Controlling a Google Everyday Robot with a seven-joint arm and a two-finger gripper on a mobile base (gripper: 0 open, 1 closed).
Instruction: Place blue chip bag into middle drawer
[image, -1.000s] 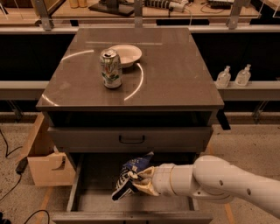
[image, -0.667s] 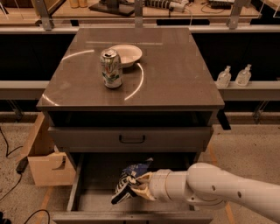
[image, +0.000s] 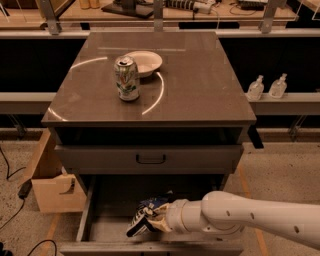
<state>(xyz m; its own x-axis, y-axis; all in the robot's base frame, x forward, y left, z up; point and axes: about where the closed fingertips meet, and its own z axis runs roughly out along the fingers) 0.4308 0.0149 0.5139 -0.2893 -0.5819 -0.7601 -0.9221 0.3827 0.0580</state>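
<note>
The blue chip bag (image: 153, 204), dark blue with white patches, is at my gripper (image: 144, 220) inside the open middle drawer (image: 107, 212). The white arm reaches in from the right. The gripper is opening to release the bag low over the grey drawer floor, near the front edge (image: 150, 247). One dark corner of the bag (image: 135, 230) points down towards the left. I cannot tell whether the bag touches the floor.
A green-and-silver can (image: 127, 78) and a white bowl (image: 145, 62) stand on the cabinet top. A closed drawer front with a black loop handle (image: 151, 159) sits above the open drawer. A cardboard box (image: 52, 182) stands at left, and two small bottles (image: 256, 88) at right.
The gripper has moved the blue chip bag lower and slightly left, deeper into the open drawer. The can and bowl have not moved.
</note>
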